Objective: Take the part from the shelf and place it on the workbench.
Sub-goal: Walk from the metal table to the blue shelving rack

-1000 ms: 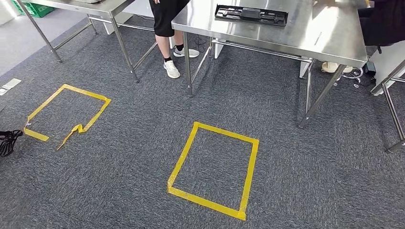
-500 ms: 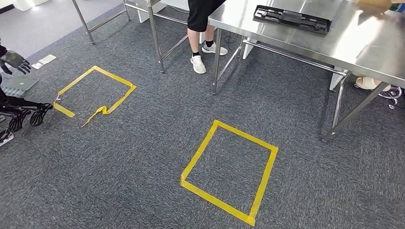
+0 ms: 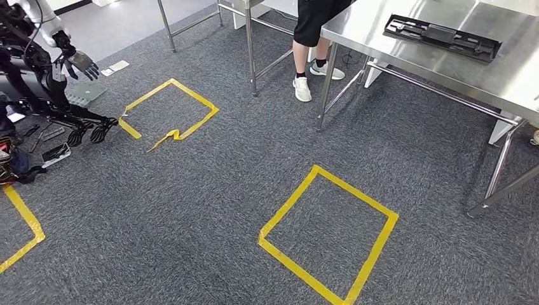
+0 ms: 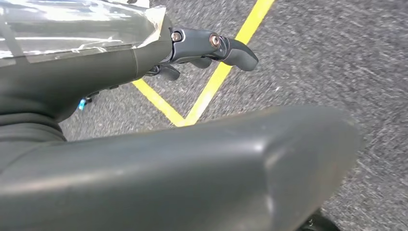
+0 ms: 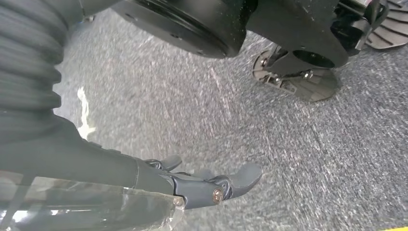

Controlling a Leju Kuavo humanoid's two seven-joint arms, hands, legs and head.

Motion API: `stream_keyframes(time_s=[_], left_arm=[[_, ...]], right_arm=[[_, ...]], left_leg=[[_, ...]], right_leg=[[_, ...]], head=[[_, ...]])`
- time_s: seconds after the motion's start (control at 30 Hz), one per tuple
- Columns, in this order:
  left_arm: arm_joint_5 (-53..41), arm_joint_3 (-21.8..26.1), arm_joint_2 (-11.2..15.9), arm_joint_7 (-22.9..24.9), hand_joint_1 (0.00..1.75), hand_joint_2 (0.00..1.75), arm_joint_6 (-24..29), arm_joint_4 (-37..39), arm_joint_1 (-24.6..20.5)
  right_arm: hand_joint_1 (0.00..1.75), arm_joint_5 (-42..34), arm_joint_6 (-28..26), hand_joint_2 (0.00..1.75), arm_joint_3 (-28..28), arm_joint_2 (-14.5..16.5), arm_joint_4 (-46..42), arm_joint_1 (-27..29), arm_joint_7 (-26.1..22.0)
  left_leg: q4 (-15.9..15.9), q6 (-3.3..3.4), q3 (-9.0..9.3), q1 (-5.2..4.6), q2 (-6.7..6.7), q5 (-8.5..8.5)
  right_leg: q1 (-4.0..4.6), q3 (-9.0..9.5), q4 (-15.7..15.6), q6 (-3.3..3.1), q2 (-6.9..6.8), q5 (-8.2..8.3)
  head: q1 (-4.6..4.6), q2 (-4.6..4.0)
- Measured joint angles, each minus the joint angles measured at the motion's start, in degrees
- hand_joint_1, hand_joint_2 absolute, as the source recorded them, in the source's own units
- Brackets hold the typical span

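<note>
A long black moulded part (image 3: pixel 442 37) lies flat on the steel workbench (image 3: pixel 508 76) at the far right of the head view. My left hand (image 4: pixel 202 43) hangs over grey carpet above a corner of yellow tape, its dark fingers loosely extended and holding nothing. My right hand (image 5: pixel 207 185) also hangs over bare carpet with its fingers apart and nothing in them. Both hands are far from the part.
Another humanoid robot (image 3: pixel 47 70) stands at the far left, with tools on the floor beside it. A person's legs (image 3: pixel 305 60) stand between the workbench and a second steel table (image 3: pixel 251 47). Yellow tape squares (image 3: pixel 287 203) (image 3: pixel 191 94) mark the carpet.
The whole picture has slid to the right, so the camera has turned left. The workbench now sits at the right edge and the other robot has come further into view.
</note>
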Motion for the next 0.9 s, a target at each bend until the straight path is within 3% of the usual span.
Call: stream_keyframes(time_s=[0.07, 0.13, 0.17, 0.2, 0.27, 0.33, 0.37, 0.43, 0.47, 0.53, 0.6, 0.67, 0.7, 0.73, 0.8, 0.87, 0.9], left_arm=[[0.05, 0.01, 0.02, -0.08, 0.0, 0.0, 0.08, 0.0, -0.06], [0.08, 0.01, 0.02, -0.11, 0.0, 0.0, 0.11, 0.0, -0.06], [0.08, 0.01, 0.02, -0.12, 0.0, 0.0, 0.12, 0.0, 0.01], [0.09, 0.01, 0.03, -0.12, 0.0, 0.0, 0.13, 0.0, 0.09], [0.09, 0.01, 0.07, -0.13, 0.0, 0.0, 0.14, 0.0, 0.12], [0.09, 0.01, 0.09, -0.16, 0.0, 0.0, 0.14, 0.0, -0.06], [0.1, 0.01, 0.11, -0.17, 0.0, 0.0, 0.16, 0.0, -0.15], [0.2, 0.01, 0.19, -0.2, 0.0, 0.0, 0.34, 0.0, -0.2], [0.28, 0.02, 0.23, -0.2, 0.0, 0.0, 0.5, 0.0, -0.17], [0.46, 0.06, 0.27, -0.19, 0.0, 0.0, 0.98, 0.0, -0.21], [0.75, 0.17, 0.24, -0.18, 0.0, 0.0, 1.62, 0.0, -0.3], [1.15, 0.5, 0.09, -0.11, 0.0, 0.0, 2.57, 0.0, -0.33], [1.34, 0.73, 0.01, -0.05, 0.0, 0.0, 3.1, 0.0, -0.32], [1.55, 0.96, -0.09, 0.01, 0.0, 0.0, 3.63, 0.0, -0.31], [1.97, 1.32, -0.4, 0.15, 0.0, 0.0, 4.83, -0.01, -0.33], [2.27, 1.63, -0.86, 0.28, 0.0, 0.0, 6.07, -0.01, -0.34], [2.37, 1.8, -1.1, 0.32, 0.0, 0.0, 6.58, -0.01, -0.3]], right_arm=[[0.0, 0.12, 0.0, 1.75, 0.17, 0.01, 0.0, 0.11, 0.08], [0.0, 0.18, 0.0, 1.75, 0.3, -0.03, 0.01, 0.19, 0.11], [0.0, 0.2, 0.0, 1.75, 0.42, -0.04, 0.02, 0.21, 0.14], [0.0, 0.21, 0.0, 1.75, 0.55, -0.04, 0.02, 0.21, 0.18], [0.0, 0.23, 0.0, 1.75, 0.77, 0.0, 0.02, 0.2, 0.25], [0.0, 0.26, 0.0, 1.75, 0.88, -0.01, 0.02, 0.28, 0.26], [0.0, 0.27, 0.0, 1.75, 0.92, -0.02, 0.02, 0.28, 0.26], [0.0, 0.34, 0.0, 1.75, 0.98, 0.01, 0.02, 0.13, 0.26], [0.0, 0.43, 0.0, 1.75, 1.01, 0.02, 0.02, 0.02, 0.27], [0.0, 0.63, 0.07, 1.75, 1.08, 0.02, 0.01, -0.08, 0.31], [0.0, 0.74, 0.29, 1.75, 1.12, 0.07, 0.0, -0.38, 0.35], [0.0, 0.82, 0.55, 1.75, 1.16, 0.15, 0.0, -0.91, 0.41], [0.0, 0.95, 0.68, 1.75, 1.25, 0.19, 0.0, -1.06, 0.49], [0.0, 1.14, 0.81, 1.75, 1.41, 0.19, 0.0, -1.12, 0.59], [0.0, 1.52, 1.12, 1.75, 1.9, 0.12, 0.02, -1.05, 0.8], [0.0, 1.77, 1.42, 1.75, 2.33, 0.07, 0.03, -1.05, 0.93], [0.0, 1.85, 1.56, 1.75, 2.45, 0.07, 0.03, -1.15, 0.95]], left_leg=[[6.5, -0.16, -3.07, -0.05, 3.14, -3.8], [13.83, -0.45, -6.34, 0.1, 4.18, -6.82], [15.2, -0.57, -6.79, 0.19, 4.39, -6.93], [14.08, -0.64, -5.97, 0.28, 4.66, -6.01], [6.46, -0.65, -1.46, 0.44, 6.45, -2.99], [0.48, -0.21, 2.02, 0.26, 8.12, -1.44], [-0.41, 0.16, 2.44, 0.02, 8.32, -1.45], [-0.45, 1.06, 2.16, -0.36, 7.1, -1.34], [-0.63, 1.48, 2.12, -0.39, 6.5, -1.21], [-1.03, 2.34, 2.11, -0.21, 5.38, -0.81], [-1.11, 2.89, 1.83, -0.28, 4.26, -0.58], [-1.09, 3.12, 1.61, -0.47, 2.81, -0.43], [-1.08, 3.14, 1.6, -0.52, 1.98, -0.36], [-1.06, 3.09, 1.63, -0.54, 1.07, -0.27], [-0.96, 2.75, 1.57, -0.6, -0.58, -0.02], [-0.95, 2.1, 1.12, -0.67, -1.81, 0.39], [-1.04, 1.69, 0.89, -0.65, -2.33, 0.66]], right_leg=[[0.08, 0.05, -0.08, -0.63, -1.7, 0.19], [0.35, -0.25, -0.05, -0.82, -3.48, 0.17], [0.42, -0.36, -0.04, -0.88, -4.33, 0.11], [0.43, -0.4, -0.02, -0.88, -5.09, 0.02], [0.44, -0.01, 0.06, -0.64, -6.39, -0.31], [0.87, 0.21, 0.23, 0.02, -7.39, -0.75], [1.06, 0.28, 0.25, 0.37, -7.83, -0.89], [1.16, 0.55, 0.15, 1.05, -8.7, -1.03], [1.05, 0.6, 0.37, 1.34, -8.46, -1.29], [0.87, -0.86, 3.68, 1.37, -5.95, -3.23], [0.74, -4.65, 11.51, 0.94, -3.08, -6.58], [0.76, -7.54, 17.33, 1.13, -2.39, -8.13], [0.76, -7.43, 16.98, 1.53, -2.28, -7.47], [0.73, -6.19, 14.19, 2.01, -1.97, -5.91], [0.62, -2.57, 5.74, 2.56, 0.5, -2.31], [0.7, -0.94, 1.08, 2.12, 2.65, -0.66], [0.88, -0.98, 0.71, 1.67, 2.79, -0.59]], head=[[-0.38, 0.0], [-0.45, 0.0], [-0.46, 0.0], [-0.48, 0.0], [-0.53, 0.0], [-0.45, 0.0], [-0.35, 0.0], [-0.17, 0.0], [-0.15, 0.0], [-0.03, 0.0], [0.1, 0.0], [0.09, 0.0], [0.1, 0.0], [0.1, 0.0], [0.14, 0.0], [0.09, 0.0], [0.08, 0.0]])
